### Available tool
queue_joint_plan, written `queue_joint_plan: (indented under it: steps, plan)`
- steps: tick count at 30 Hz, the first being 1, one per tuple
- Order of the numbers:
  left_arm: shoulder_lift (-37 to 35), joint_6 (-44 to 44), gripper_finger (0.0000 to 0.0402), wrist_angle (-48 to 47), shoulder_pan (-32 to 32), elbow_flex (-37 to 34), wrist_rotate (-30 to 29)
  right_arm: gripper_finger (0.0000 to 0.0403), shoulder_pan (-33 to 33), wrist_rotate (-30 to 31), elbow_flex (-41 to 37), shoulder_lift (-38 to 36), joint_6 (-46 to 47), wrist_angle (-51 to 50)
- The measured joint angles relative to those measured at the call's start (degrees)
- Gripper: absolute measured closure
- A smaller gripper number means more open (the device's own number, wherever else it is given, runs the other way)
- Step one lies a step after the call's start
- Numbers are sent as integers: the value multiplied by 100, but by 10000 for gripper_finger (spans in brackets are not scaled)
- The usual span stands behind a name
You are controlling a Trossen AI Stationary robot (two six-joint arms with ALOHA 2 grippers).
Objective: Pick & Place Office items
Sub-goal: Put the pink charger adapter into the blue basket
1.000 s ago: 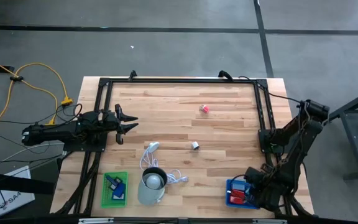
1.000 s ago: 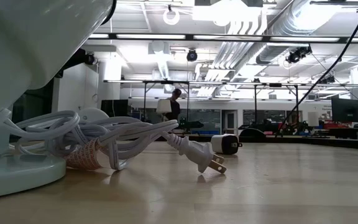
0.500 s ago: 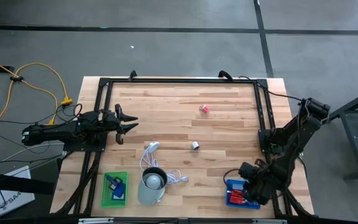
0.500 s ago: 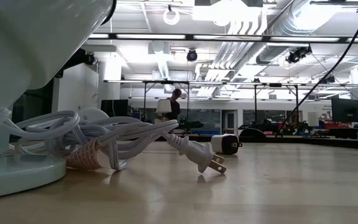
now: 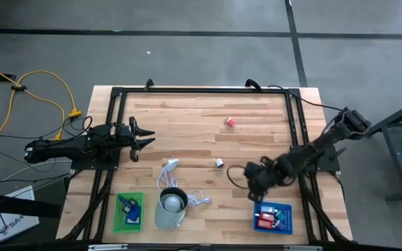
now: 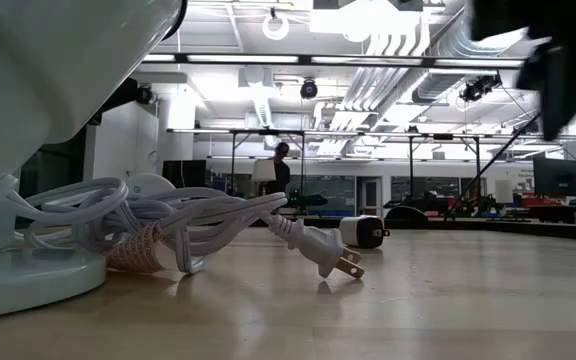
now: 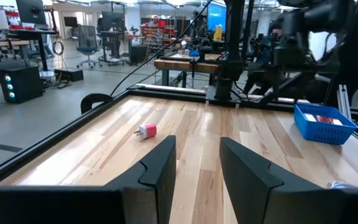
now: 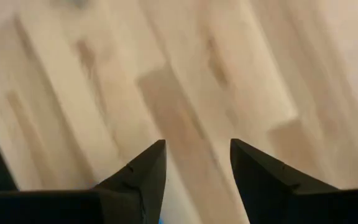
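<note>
A pink-red piece (image 5: 229,122) lies on the wood near the table's far middle, also seen in the left wrist view (image 7: 146,130). A small white piece (image 5: 218,162) sits mid-table, and the low view shows it blocky (image 6: 366,231). The blue tray (image 5: 285,225) holds red and white pieces. The green tray (image 5: 119,222) holds blue pieces. My right gripper (image 5: 237,174) is open above bare wood (image 8: 194,155), just right of the white piece. My left gripper (image 5: 145,139) waits open at the table's left edge (image 7: 197,162).
A pale lamp (image 5: 172,208) stands at the near edge between the trays, with its white cable (image 5: 167,173) coiled beside it and the plug (image 6: 328,255) lying on the wood. A black frame (image 5: 201,90) runs around the table. Bare wood lies around the far middle.
My right gripper has left the blue tray and swung toward the table's left and far side, with the arm stretching out low across the wood. It now hangs close to the small white piece. The left arm and all pieces have kept still.
</note>
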Motion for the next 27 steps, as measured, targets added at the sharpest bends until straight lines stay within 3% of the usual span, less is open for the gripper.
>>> queue_joint_plan:
  steps: [7, 14, 27]
  plan:
    - [1, 2, 281, 0, 0, 1, 0, 239, -1141, -22, 0, 0, -799, 550]
    - [1, 1, 281, 0, 1, 0, 0, 239, -2238, -485, 0, 2, -1447, 623]
    - [-1, 1, 281, 0, 0, 0, 0, 239, -4255, -491, 0, 2, -3333, 1079]
